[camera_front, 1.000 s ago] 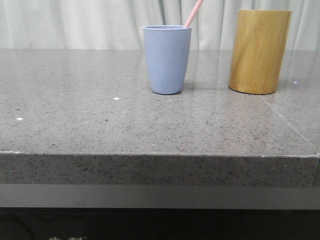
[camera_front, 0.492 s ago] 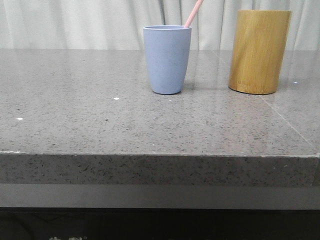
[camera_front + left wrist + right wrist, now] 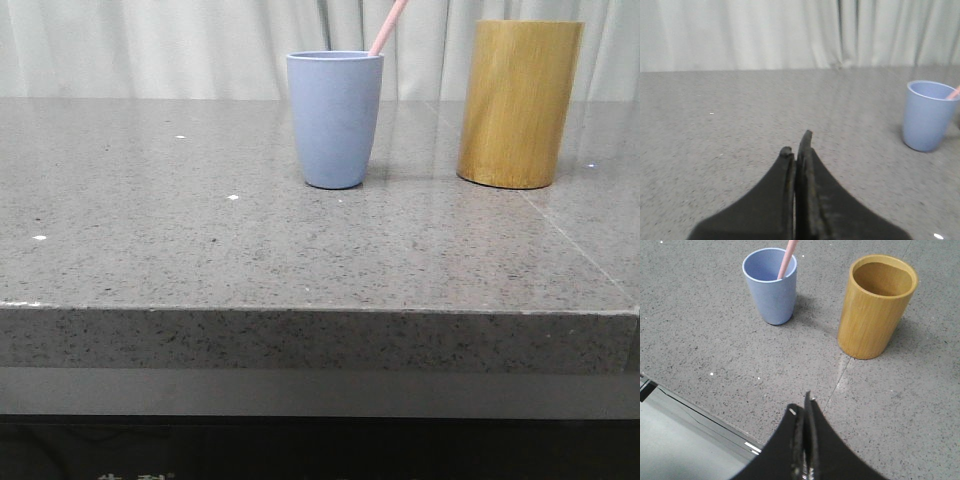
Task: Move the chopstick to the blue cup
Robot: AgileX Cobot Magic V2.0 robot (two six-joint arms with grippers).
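The grey-blue cup (image 3: 335,118) stands on the grey stone table (image 3: 200,240), and a pale pink chopstick (image 3: 388,26) leans out of it toward the right. The right wrist view shows the same blue cup (image 3: 771,287) with the chopstick (image 3: 787,257) inside. In the left wrist view the cup (image 3: 929,116) stands far off to one side with a pink tip (image 3: 953,92) at its rim. My left gripper (image 3: 796,145) is shut with nothing in it, low over bare table. My right gripper (image 3: 803,407) is shut and empty, above the table's front edge. Neither gripper shows in the front view.
A taller yellow-brown bamboo holder (image 3: 518,103) stands to the right of the cup; from above the holder (image 3: 875,305) looks empty. White curtains (image 3: 150,45) hang behind the table. The table's front edge (image 3: 700,405) runs close to my right gripper.
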